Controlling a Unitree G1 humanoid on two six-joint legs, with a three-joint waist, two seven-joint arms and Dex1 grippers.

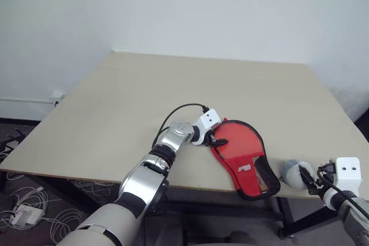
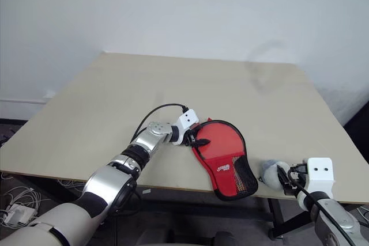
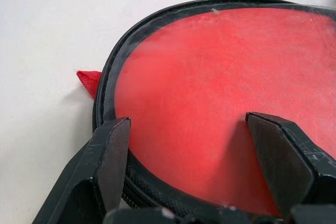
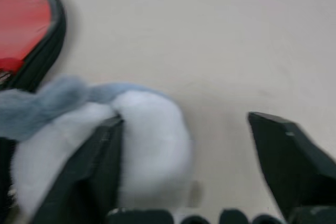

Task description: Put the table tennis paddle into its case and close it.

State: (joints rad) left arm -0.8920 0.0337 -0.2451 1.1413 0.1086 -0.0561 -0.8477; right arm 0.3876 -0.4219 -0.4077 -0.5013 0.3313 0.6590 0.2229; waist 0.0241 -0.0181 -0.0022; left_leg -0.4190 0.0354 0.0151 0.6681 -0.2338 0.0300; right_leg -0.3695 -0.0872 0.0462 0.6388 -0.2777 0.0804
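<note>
The red case [image 1: 245, 162] with its black zip rim and mesh panel lies flat near the table's front edge, narrow end toward me. My left gripper [image 1: 214, 140] is open at the case's round end. In the left wrist view its fingers [image 3: 113, 145] straddle the rim over a smooth red face [image 3: 220, 93]. I cannot tell whether that face is the paddle or the case's cover, and no handle shows. My right gripper [image 1: 311, 178] is open at the front right, with one finger [image 4: 100, 161] against a fluffy grey-white ball [image 4: 152, 135].
The pale table [image 1: 144, 102] stretches wide behind and to the left of the case. The fluffy ball [image 1: 294, 172] sits right at the front edge, a little right of the case. Cables [image 1: 23, 211] lie on the floor at the left.
</note>
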